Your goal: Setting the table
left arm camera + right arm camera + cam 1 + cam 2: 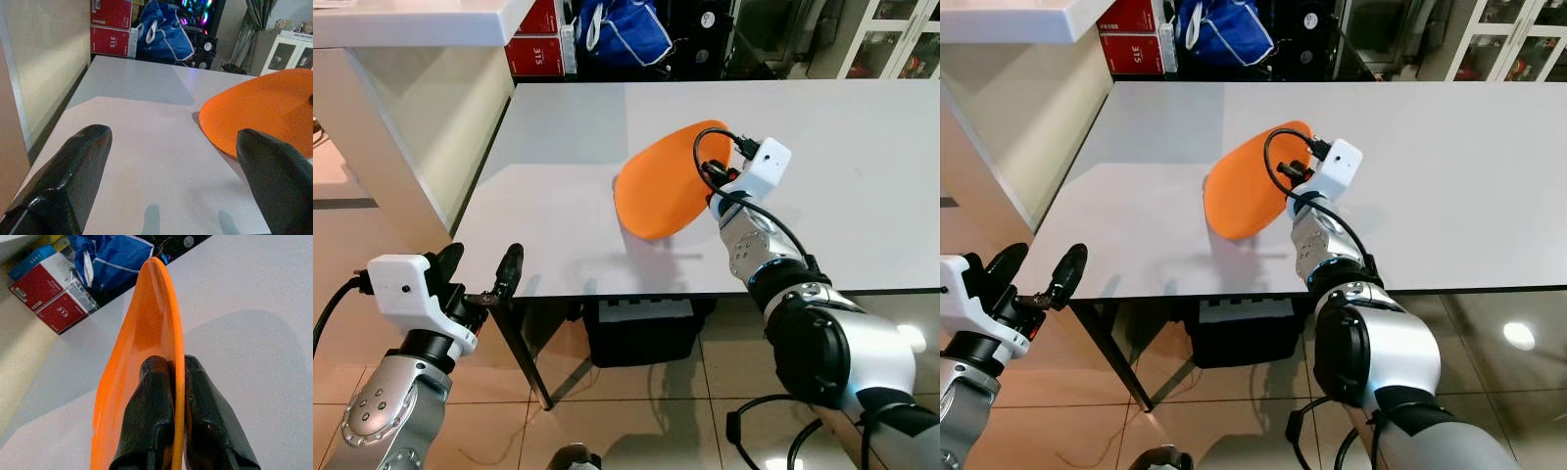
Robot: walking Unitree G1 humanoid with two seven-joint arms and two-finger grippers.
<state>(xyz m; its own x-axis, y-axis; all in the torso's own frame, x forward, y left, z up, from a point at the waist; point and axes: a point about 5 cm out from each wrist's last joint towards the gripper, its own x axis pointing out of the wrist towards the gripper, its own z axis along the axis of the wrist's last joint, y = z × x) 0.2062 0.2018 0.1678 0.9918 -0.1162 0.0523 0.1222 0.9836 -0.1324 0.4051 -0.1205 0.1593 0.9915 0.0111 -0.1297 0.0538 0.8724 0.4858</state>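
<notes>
An orange plate [666, 191] is held tilted above the white table [862, 176], its lower edge close to the tabletop. My right gripper [177, 382] is shut on the plate's rim [166, 308], one finger on each face. My left gripper [480, 274] stands open by the table's near left corner, with nothing between its fingers [73, 171]. The left wrist view looks across the tabletop [142, 147] toward the orange plate [264, 112].
A beige counter [411, 108] stands close on the left of the table. Red boxes [536, 44] and a blue bag [622, 29] sit beyond the far edge. A black box [641, 328] lies under the table on the tiled floor.
</notes>
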